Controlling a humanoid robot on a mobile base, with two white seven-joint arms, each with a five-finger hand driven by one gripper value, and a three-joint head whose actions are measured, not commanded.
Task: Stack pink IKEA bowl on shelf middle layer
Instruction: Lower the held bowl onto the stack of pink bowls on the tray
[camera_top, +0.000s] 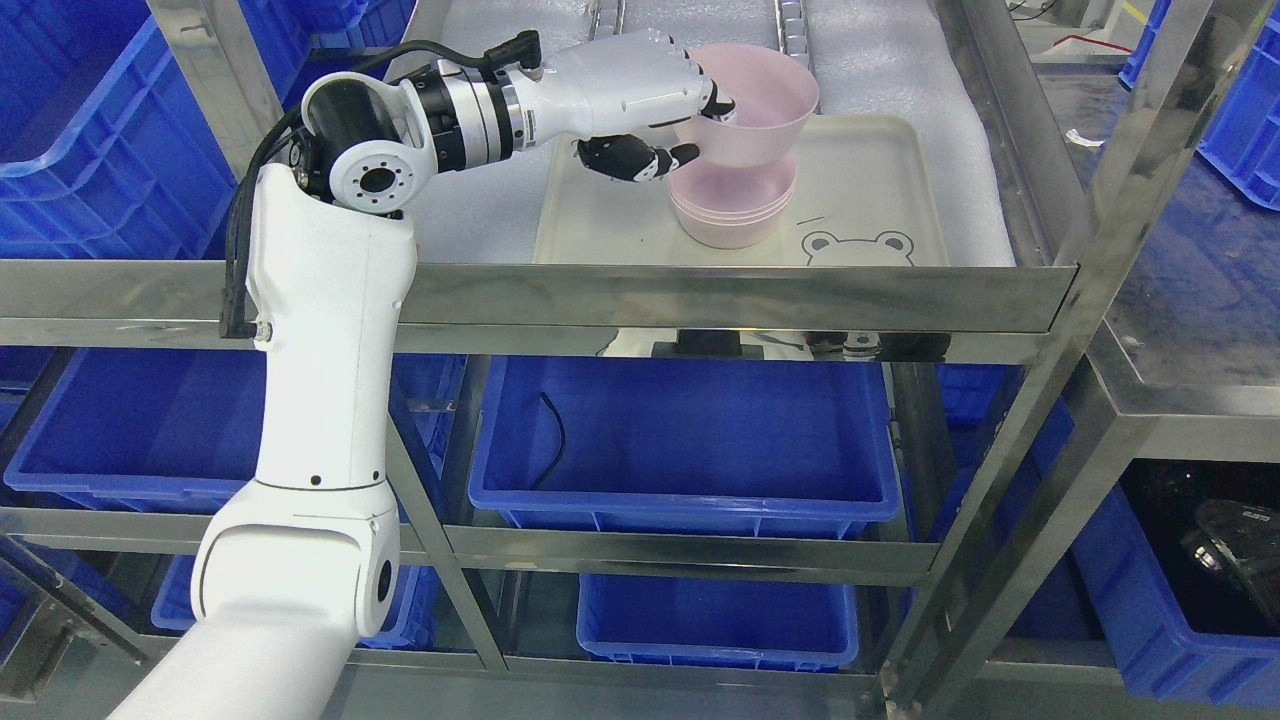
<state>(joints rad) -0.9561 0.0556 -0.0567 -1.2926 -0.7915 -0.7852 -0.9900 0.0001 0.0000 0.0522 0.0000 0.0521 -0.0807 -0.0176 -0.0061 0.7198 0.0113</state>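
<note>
Left hand (655, 105) clamped on pink bowl (752, 108): fingers (715, 100) hooked over near rim into the bowl, thumb (640, 158) pressed on outer wall below. Bowl tilted, held just above stack of pink bowls (732, 210), base at or inside the stack's top rim; contact unclear. Stack sits on cream tray (870, 180) with bear print, on foam-lined steel shelf (720, 295). Tray bare right of the stack. Shelf front lip raised, steel post (1130, 150) at right. Blue bins (690, 440) below.
</note>
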